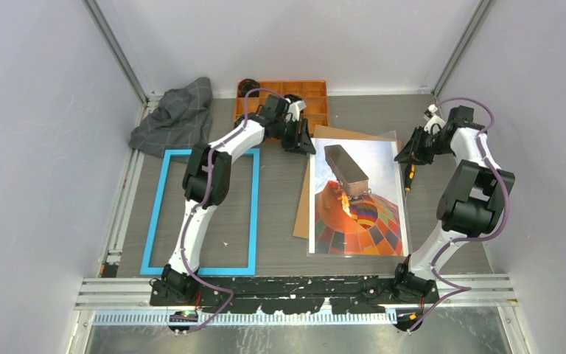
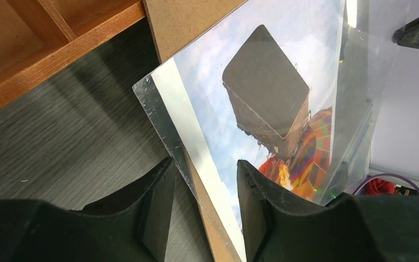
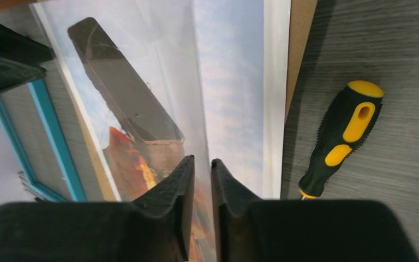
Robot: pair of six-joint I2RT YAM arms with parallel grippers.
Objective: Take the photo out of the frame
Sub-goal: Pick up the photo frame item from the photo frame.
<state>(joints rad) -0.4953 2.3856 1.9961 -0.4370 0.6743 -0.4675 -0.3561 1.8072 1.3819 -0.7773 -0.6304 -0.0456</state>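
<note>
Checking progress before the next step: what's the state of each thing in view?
frame: empty, flat on table.
photo: out of frame, on backing board, under clear pane.
clear pane: over photo, being gripped at right edge.
screwdriver: lying on table, untouched.
left fingers: apart, straddling pane edge.
right fingers: closing on pane edge.
cloth: crumpled, far left corner.

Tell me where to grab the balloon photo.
Probably the white right-hand margin, coming in from the right. The photo lies flat on the brown board, and the clear sheet over it is lifted along that edge, being pinched in the right tool.
</note>
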